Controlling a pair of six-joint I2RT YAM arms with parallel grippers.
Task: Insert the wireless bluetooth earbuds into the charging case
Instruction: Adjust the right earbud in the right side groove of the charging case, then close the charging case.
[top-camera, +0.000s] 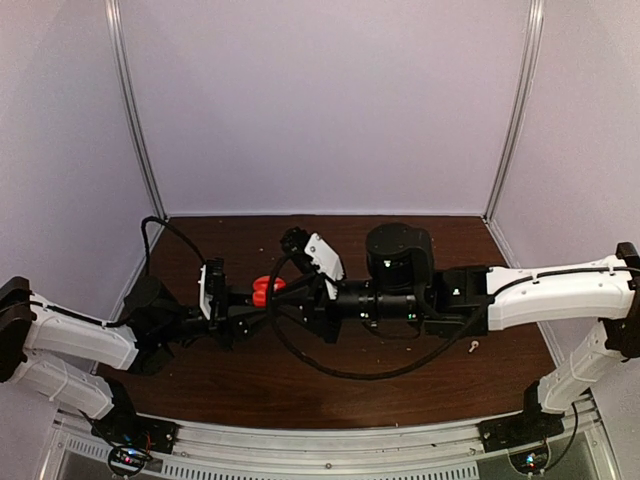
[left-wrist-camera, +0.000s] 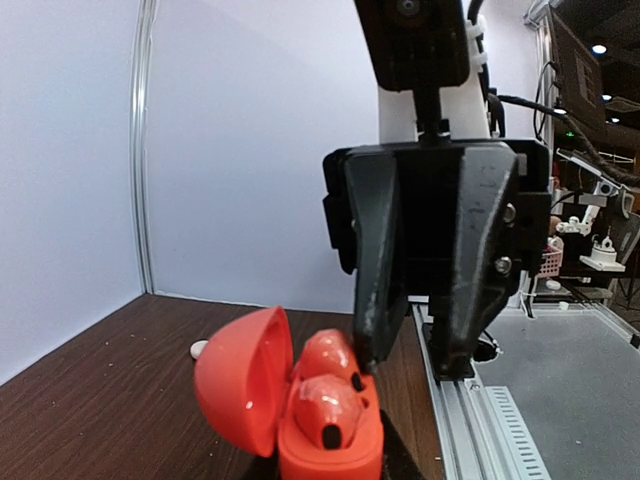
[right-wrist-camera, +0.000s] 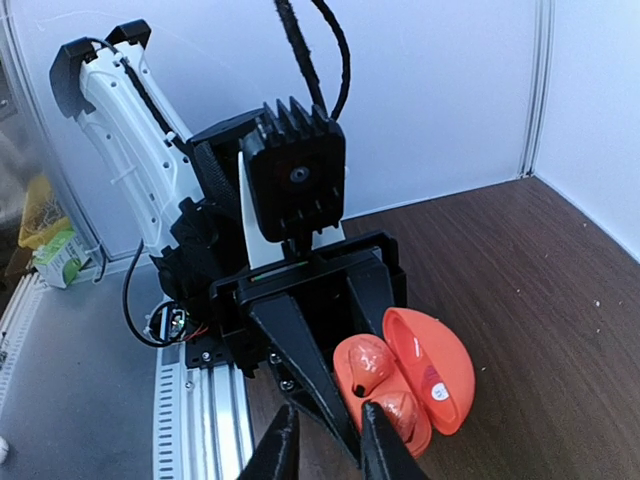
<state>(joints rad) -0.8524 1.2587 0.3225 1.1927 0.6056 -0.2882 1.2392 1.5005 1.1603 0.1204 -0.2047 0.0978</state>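
From above, the left end effector (top-camera: 252, 294) is clamped on the open red-orange charging case (top-camera: 266, 290) over the dark counter (top-camera: 250, 390). The right end effector (top-camera: 288, 290) meets it from the right. What looks like a white earbud (top-camera: 474, 346) lies on the counter near the right arm.

In the left wrist view, two red-orange earbuds (left-wrist-camera: 328, 412) show in the case's base, with the lid swung left. One of the right end effector's fingers (left-wrist-camera: 372, 300) is just beside the upper earbud.

In the right wrist view, its own fingers stand narrowly parted. They do not pinch anything.
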